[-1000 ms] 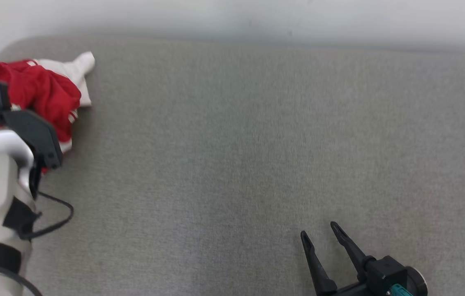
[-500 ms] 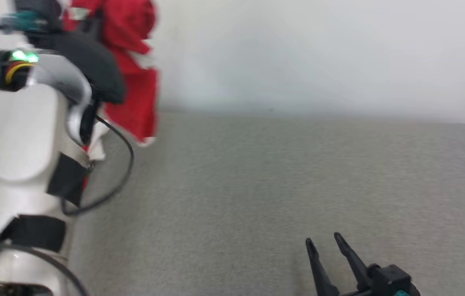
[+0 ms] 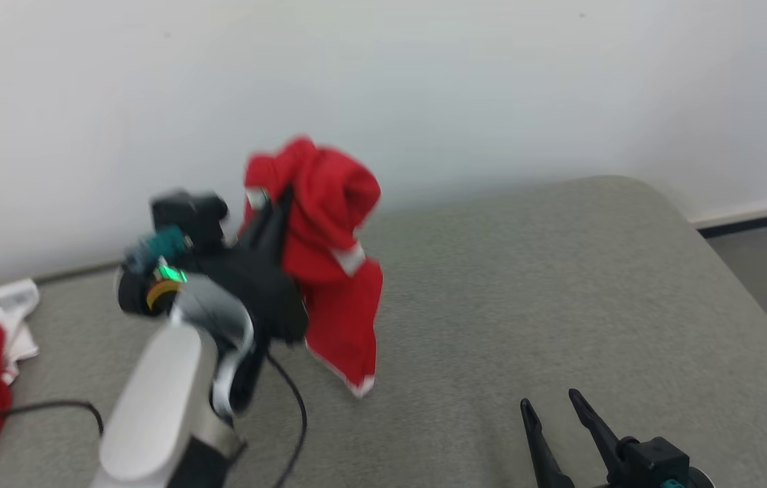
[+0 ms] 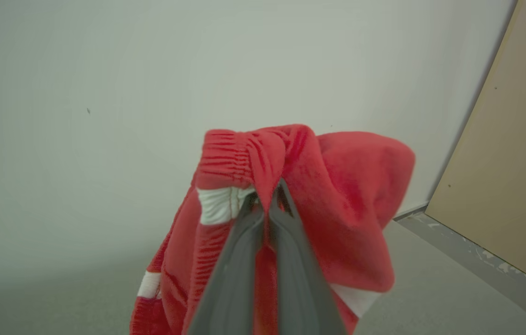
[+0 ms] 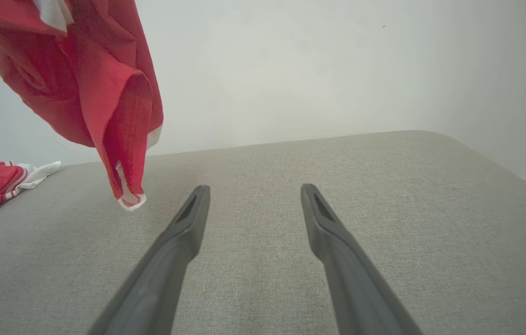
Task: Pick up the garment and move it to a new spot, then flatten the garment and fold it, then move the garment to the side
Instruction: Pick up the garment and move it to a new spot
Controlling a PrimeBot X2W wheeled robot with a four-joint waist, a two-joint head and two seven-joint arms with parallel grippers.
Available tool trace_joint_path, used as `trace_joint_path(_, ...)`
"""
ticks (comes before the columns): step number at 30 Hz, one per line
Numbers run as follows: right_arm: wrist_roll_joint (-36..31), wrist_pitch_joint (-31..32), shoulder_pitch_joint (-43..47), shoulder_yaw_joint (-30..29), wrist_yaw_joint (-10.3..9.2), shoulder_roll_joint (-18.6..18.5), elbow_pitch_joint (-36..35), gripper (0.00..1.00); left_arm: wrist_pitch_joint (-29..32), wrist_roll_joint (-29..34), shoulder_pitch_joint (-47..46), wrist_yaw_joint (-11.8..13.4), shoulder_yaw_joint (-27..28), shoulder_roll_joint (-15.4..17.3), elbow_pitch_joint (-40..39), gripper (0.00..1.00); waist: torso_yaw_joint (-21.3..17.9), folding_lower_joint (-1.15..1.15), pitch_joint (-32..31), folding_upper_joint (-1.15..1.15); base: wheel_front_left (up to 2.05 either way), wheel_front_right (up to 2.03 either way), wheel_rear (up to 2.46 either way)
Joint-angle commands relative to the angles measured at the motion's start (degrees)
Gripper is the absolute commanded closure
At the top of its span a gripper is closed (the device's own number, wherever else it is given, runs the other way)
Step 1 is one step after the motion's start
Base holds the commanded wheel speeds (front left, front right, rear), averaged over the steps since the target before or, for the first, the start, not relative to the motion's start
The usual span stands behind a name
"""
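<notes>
One crumpled red garment [image 3: 329, 271], ribbed waistband [image 4: 225, 156] bunched, hangs clenched in the left hand [image 4: 267, 193]; right hand [image 3: 549, 401], five o'clock, released.

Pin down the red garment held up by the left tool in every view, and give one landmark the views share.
Head view: garment left of centre, dangling in front of the wall.
Left wrist view: garment at centre, bunched over the shut left tool.
Right wrist view: garment at upper left, hem hanging low.
Shared landmark: the grey padded surface below it.
</notes>
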Motion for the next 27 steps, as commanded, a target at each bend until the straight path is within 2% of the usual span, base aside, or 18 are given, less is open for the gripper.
trace_joint_path(1,-0.20,0.33,0.67,0.35,0.19,0.02,-0.63,0.00,-0.67,-0.18,3.58,0.51,-0.90,-0.59,-0.28,1.00,-6.47,0.01,0.26,0.01,0.00,0.00,0.00)
trace_joint_path(5,0.03,1.13,0.35,1.43,0.19,0.01,-1.34,0.00,-1.86,1.05,9.77,1.10,-4.77,-1.23,3.14,1.00,-7.86,0.01,1.15,0.01,0.00,0.00,0.00)
trace_joint_path(10,0.73,1.44,-0.66,3.25,0.19,0.01,-1.60,0.00,-4.32,-0.54,13.42,1.01,-7.15,-1.85,8.97,1.00,-8.55,0.01,1.65,0.01,0.00,0.00,0.00)
trace_joint_path(11,0.94,1.41,-0.62,3.28,0.19,0.00,-1.60,0.00,-5.16,-1.79,14.07,0.59,-7.49,-2.00,10.16,0.78,-8.41,0.01,1.72,0.01,0.00,0.00,0.00)
trace_joint_path(12,0.97,1.32,-0.48,3.22,0.19,-0.01,-1.53,0.00,-5.73,-3.19,14.57,0.42,-7.65,-2.09,11.26,0.00,-8.10,0.01,1.77,0.01,0.00,0.00,0.00)
trace_joint_path(17,0.53,1.11,0.75,1.13,0.19,0.00,-0.94,0.00,-8.00,-9.59,15.44,0.28,-10.91,-2.16,13.91,0.00,-5.17,0.01,1.05,0.01,0.00,0.00,0.00)
trace_joint_path(20,0.12,0.97,1.41,-1.01,0.19,0.01,-1.32,0.00,-11.35,-13.22,16.65,-0.40,-12.01,-2.20,11.66,0.00,-2.80,0.01,0.14,0.01,0.00,0.00,0.00)
trace_joint_path(21,-0.14,0.87,1.90,-2.28,0.19,0.02,-1.49,0.00,-14.34,-13.88,17.64,-0.32,-11.43,-2.11,10.05,0.00,-1.35,0.01,-0.48,0.01,0.00,0.00,0.00)
trace_joint_path(24,0.04,0.75,2.41,-3.78,0.19,0.02,-1.39,0.00,-18.89,-12.69,20.29,0.43,-10.16,-0.43,6.42,0.00,0.68,0.01,-1.34,0.01,0.00,0.00,0.00)
trace_joint_path(27,-0.05,0.66,3.15,-5.12,0.19,0.03,-1.14,0.00,-21.33,-10.77,24.47,2.27,-8.21,1.78,1.54,0.00,2.54,0.01,-2.17,0.01,0.00,0.00,0.00)
